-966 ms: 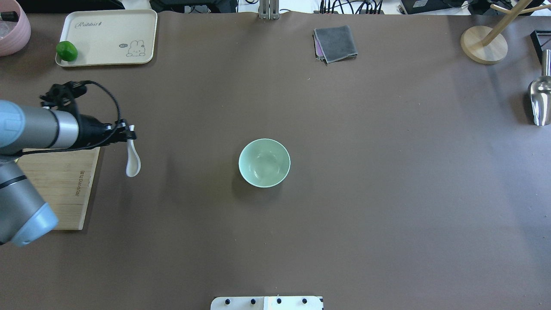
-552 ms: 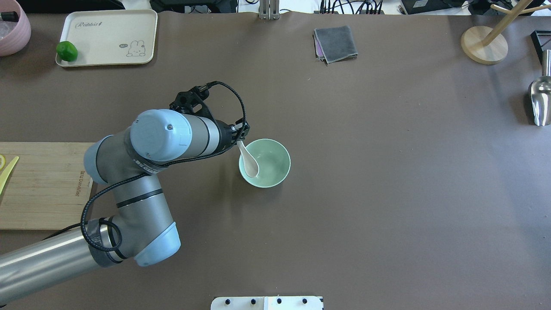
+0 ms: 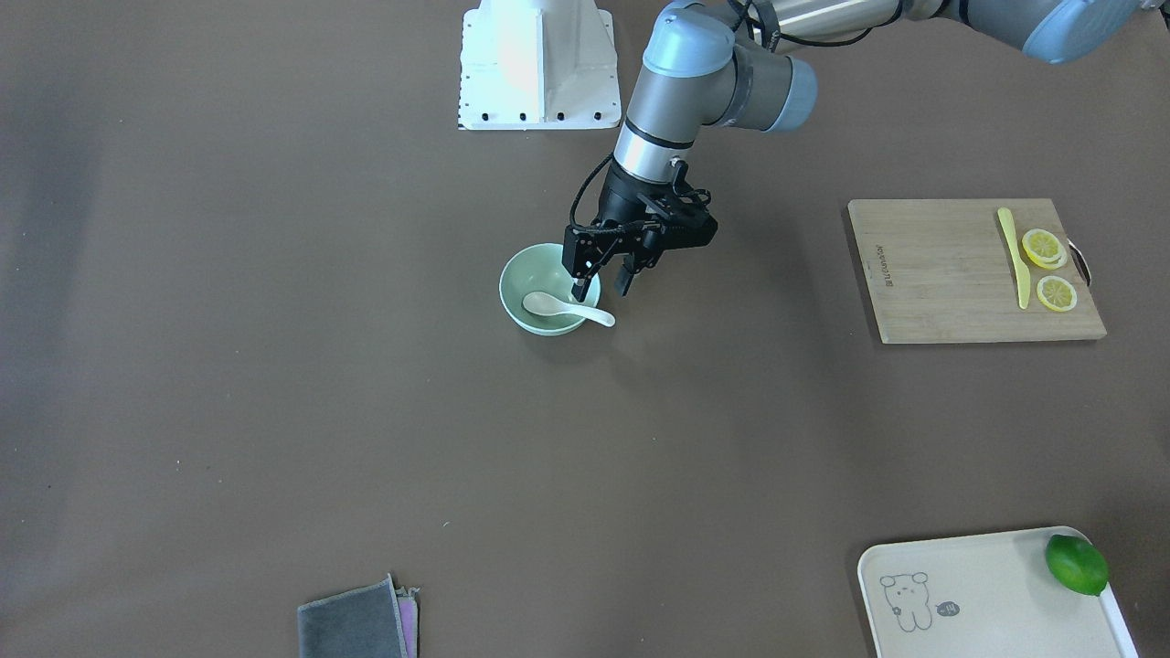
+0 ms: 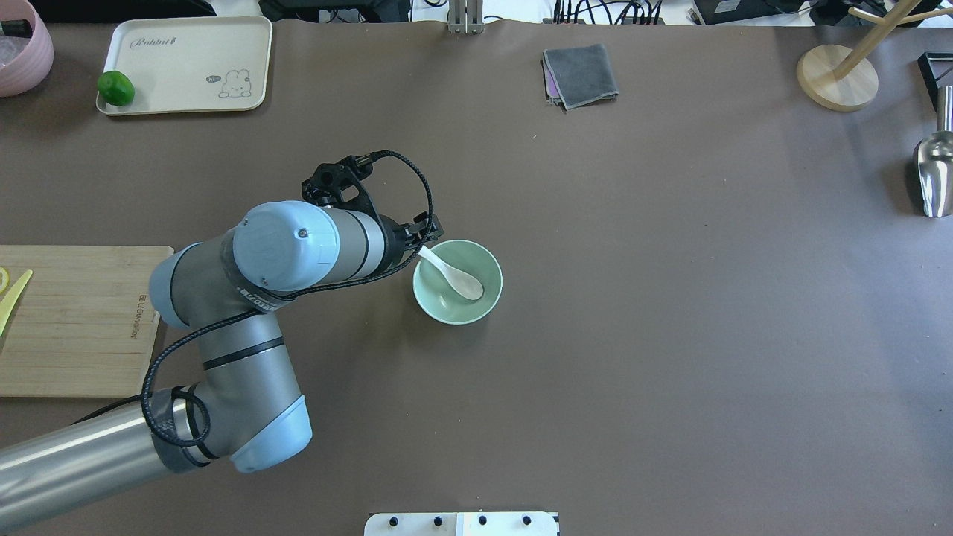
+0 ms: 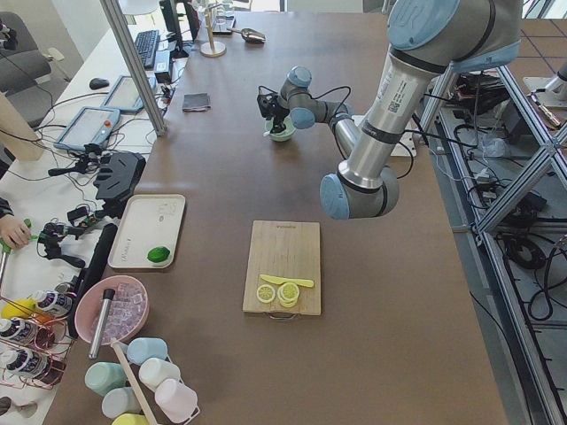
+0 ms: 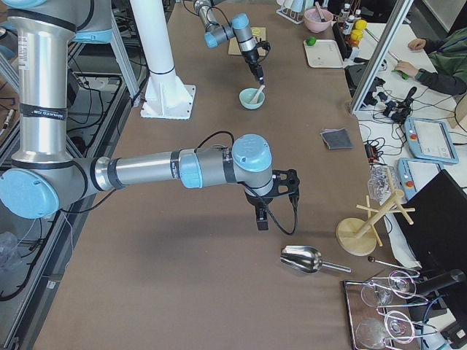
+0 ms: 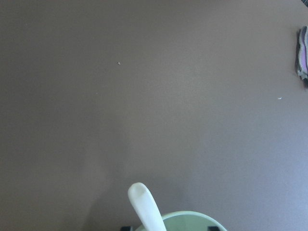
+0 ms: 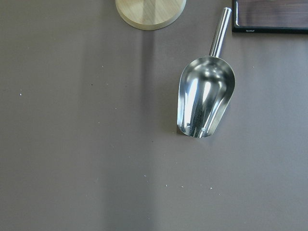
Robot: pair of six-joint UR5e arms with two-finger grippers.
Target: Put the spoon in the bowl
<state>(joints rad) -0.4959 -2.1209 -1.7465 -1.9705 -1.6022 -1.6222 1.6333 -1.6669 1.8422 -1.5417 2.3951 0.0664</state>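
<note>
The white spoon (image 3: pixel 548 304) lies in the mint-green bowl (image 3: pixel 512 311), scoop inside and handle resting over the rim. In the overhead view the spoon (image 4: pixel 456 275) points from the bowl's (image 4: pixel 488 301) upper-left rim toward its middle. My left gripper (image 3: pixel 600 287) hangs open just above the handle end, fingers apart and holding nothing. The left wrist view shows the handle tip (image 7: pixel 142 202) and the bowl rim (image 7: pixel 192 215). My right gripper (image 6: pixel 260 217) hovers far from the bowl, and I cannot tell if it is open or shut.
A wooden cutting board (image 3: pixel 941 274) carries lemon slices and a yellow knife (image 3: pixel 1011 251). A cream tray (image 3: pixel 978 594) holds a lime (image 3: pixel 1077 564). A grey cloth (image 4: pixel 581 74), a wooden stand base (image 4: pixel 837 78) and a metal scoop (image 8: pixel 204 96) lie elsewhere.
My left arm carried the spoon from the table's left side over to the bowl. The gripper has opened, and the spoon now lies in the bowl, scoop swung toward the middle.
</note>
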